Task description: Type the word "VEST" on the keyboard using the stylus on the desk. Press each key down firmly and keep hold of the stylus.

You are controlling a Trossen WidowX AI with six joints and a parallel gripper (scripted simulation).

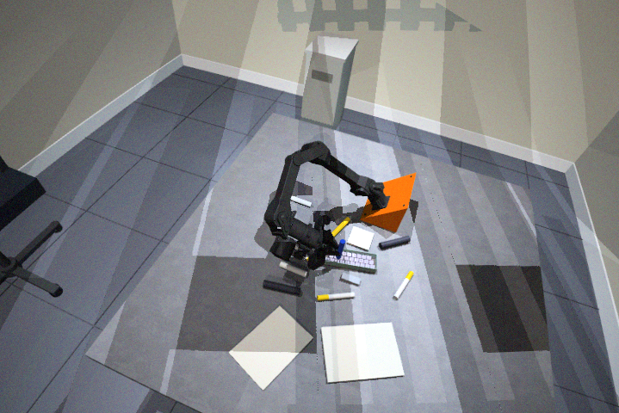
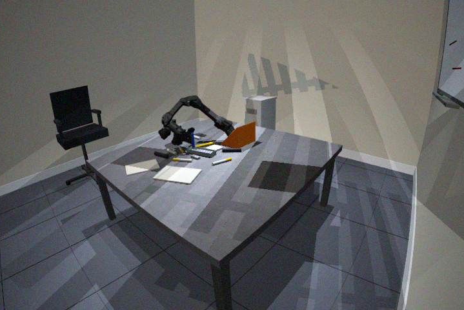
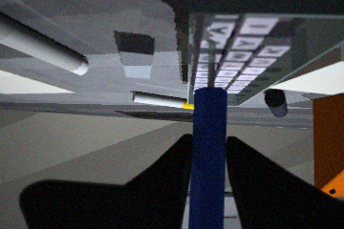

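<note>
the gripper (image 1: pixel 337 244) (image 2: pixel 191 139) (image 3: pixel 208 142) is clamped on the blue stylus (image 1: pixel 341 247) (image 2: pixel 193 140) (image 3: pixel 209 157), upright with its thin tip at the keyboard (image 1: pixel 363 261) (image 2: pixel 205 152) (image 3: pixel 247 53); key contact is unclear. the keyboard lies well in from the desk's (image 1: pixel 427 370) (image 2: pixel 217 226) edges. in the exterior view, a pale sheet (image 2: pixel 142 166) sits toward the left corner.

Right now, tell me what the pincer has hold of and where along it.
The blue stylus, gripped by its thick blue barrel, behind the thin tip end.
</note>
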